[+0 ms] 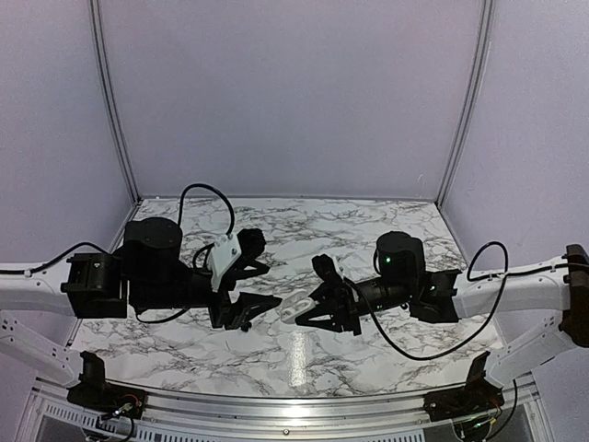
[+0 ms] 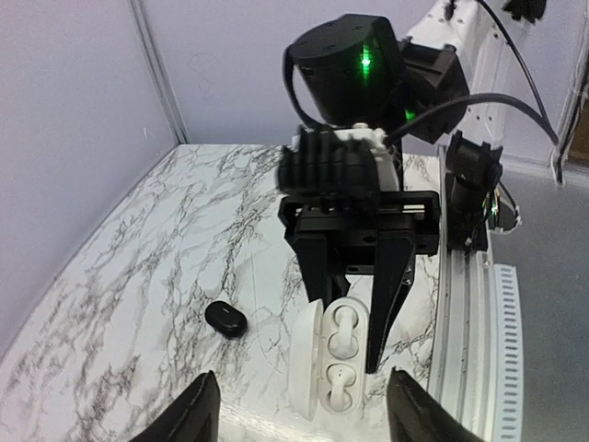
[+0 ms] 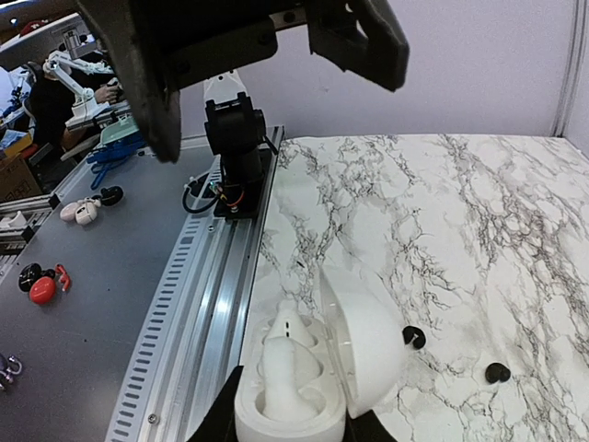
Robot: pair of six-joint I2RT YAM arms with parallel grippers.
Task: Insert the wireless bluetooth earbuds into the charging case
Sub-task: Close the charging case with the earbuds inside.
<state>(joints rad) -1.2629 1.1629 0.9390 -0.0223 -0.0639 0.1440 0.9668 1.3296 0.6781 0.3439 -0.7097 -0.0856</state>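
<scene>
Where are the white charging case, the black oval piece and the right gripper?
white charging case (image 2: 304, 364), left wrist view, on its open lid.
black oval piece (image 2: 225, 319), left wrist view, on its glossy top.
right gripper (image 2: 347, 331), left wrist view, midway between the fingertips clamping the case.

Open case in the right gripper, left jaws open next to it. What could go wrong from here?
1. In the right wrist view the nearer earbud stands tall in the white charging case; it may not be fully seated, so the lid might not shut.
2. The open left gripper hangs close to the case; pulling away could knock it.
3. The right gripper holds the case with its lid open; a slip could spill its contents.
</scene>
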